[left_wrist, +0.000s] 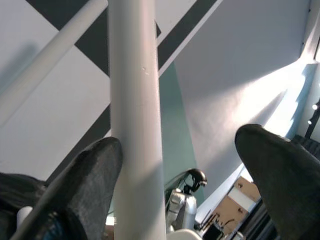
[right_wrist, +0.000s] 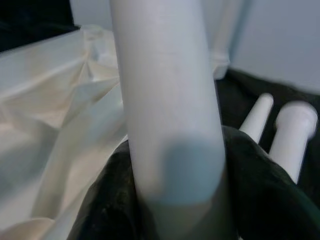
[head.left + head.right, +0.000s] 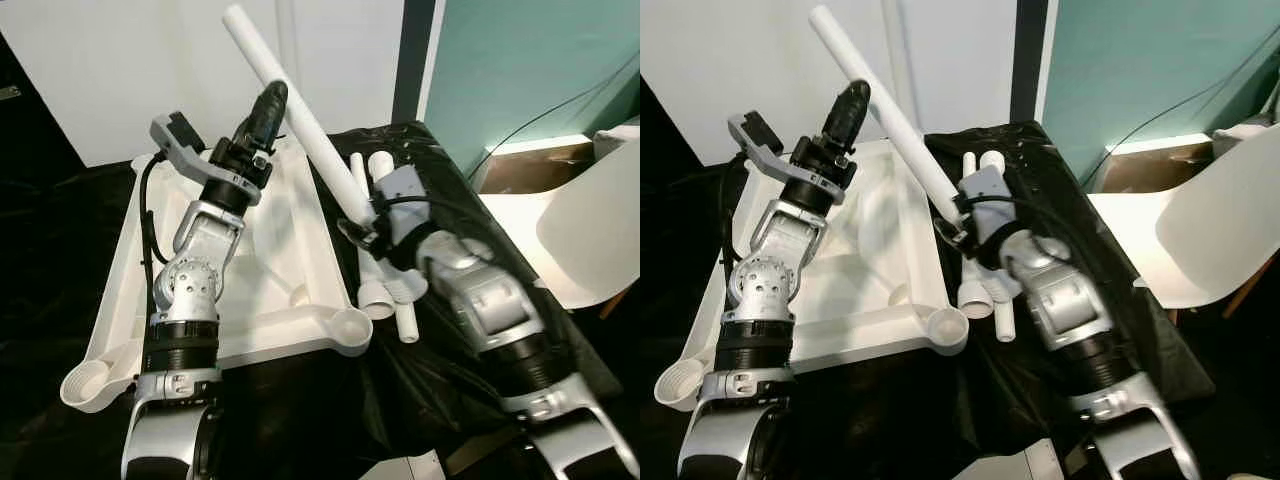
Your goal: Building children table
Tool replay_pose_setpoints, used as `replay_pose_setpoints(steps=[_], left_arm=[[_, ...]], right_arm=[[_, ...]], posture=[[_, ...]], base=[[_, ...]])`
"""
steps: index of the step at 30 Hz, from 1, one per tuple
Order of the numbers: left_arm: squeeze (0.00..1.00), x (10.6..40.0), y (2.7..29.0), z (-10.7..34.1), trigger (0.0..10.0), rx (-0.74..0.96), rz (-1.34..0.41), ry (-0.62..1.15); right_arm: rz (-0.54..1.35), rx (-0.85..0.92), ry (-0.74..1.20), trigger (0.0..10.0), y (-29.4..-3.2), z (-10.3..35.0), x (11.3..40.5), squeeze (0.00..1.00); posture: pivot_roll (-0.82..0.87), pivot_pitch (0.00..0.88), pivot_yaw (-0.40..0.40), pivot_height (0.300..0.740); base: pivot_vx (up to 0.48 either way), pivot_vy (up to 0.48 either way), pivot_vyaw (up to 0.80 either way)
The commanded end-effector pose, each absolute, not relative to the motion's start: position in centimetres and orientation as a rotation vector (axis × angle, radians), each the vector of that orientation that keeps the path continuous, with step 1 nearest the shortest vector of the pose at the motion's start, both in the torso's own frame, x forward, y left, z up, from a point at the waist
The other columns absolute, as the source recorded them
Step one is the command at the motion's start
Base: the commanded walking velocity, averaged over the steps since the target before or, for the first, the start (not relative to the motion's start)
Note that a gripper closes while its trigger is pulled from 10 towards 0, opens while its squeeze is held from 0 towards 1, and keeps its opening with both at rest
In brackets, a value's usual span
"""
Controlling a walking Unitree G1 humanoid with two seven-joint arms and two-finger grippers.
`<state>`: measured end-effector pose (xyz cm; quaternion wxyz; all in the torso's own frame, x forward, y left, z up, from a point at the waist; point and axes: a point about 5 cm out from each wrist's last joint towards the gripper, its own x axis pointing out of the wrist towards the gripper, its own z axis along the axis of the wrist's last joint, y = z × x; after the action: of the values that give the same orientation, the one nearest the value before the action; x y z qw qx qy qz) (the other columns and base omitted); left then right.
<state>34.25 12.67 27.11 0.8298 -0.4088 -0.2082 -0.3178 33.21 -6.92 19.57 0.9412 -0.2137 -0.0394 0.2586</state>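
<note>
- Left eye view: an upturned white tabletop (image 3: pixel 290 300) lies on black sheeting (image 3: pixel 300 400), its underside up, with round leg sockets at the two near corners (image 3: pixel 352 328).
- The right gripper (image 3: pixel 362 222) pinches the lower end of a long white table leg (image 3: pixel 296 110); the leg slants up and away to the robot's left, over the tabletop's right rim.
- In the right wrist view the black fingers (image 2: pixel 250 185) press against both sides of that leg, with the tabletop behind it.
- The left gripper (image 3: pixel 270 105) is raised over the far part of the tabletop, its tip just beside the middle of the slanted leg.
- In the left wrist view its fingers (image 1: pixel 95 175) are spread wide; one touches or nearly touches the leg (image 1: pixel 136 120), the other stands well apart from it.
- Spare white legs (image 3: pixel 385 295) lie on the sheeting just right of the tabletop, partly under the right arm.
- A white chair (image 3: pixel 590 230) stands further to the right, in front of a teal wall (image 3: pixel 520 60).
- No readable writing or brand marks can be made out on any part.
</note>
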Motion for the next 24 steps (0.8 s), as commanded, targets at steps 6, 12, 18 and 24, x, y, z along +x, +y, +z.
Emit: replay_pose_setpoints(steps=[6, 12, 18, 24], left_arm=[[0.00, 33.6, 12.3, 26.9, 10.0, -0.847, -0.773, -0.455], [0.00, 33.6, 12.1, 26.0, 10.0, -0.798, -0.740, -0.443], [0.00, 33.6, 11.8, 26.1, 10.0, -0.786, -0.745, -0.434], [0.00, 33.9, 12.4, 26.9, 10.0, -0.789, -0.742, -0.436]], right_arm=[[0.412, -0.694, -0.256, 0.0, -5.9, 20.5, 33.8, 0.00], [0.377, -0.962, -0.433, 0.0, -4.8, 19.6, 33.7, 0.00], [0.368, -1.065, -0.534, 0.0, -4.2, 19.1, 33.2, 0.00], [0.337, -1.175, -0.663, 0.0, -3.3, 17.8, 32.7, 0.00]], posture=[[-0.09, 0.000, 0.039, 0.740], [-0.08, 0.000, 0.029, 0.740], [-0.08, 0.000, 0.062, 0.740], [-0.08, 0.000, 0.076, 0.740]], base=[[0.000, 0.000, 0.00], [0.000, 0.000, 0.00], [0.000, 0.000, 0.00], [0.000, 0.000, 0.00]])
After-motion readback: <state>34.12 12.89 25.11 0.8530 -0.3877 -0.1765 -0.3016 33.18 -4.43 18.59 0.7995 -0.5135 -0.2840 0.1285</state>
